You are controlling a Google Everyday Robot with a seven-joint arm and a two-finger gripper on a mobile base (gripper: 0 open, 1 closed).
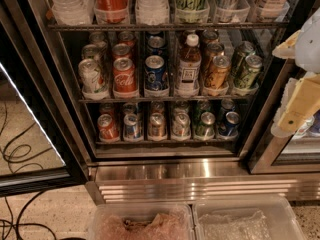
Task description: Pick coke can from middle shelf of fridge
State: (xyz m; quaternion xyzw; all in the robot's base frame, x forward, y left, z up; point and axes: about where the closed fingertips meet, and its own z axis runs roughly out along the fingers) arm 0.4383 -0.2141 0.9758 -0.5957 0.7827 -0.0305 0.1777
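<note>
The coke can (124,77) stands upright at the front edge of the middle counter (165,99) in the fridge (200,173), in the second lane from the left end, between a pale can (92,77) and a blue can (156,74). The end effector (299,101) hangs beyond the counter's right end, well apart from the coke can. It is released.
</note>
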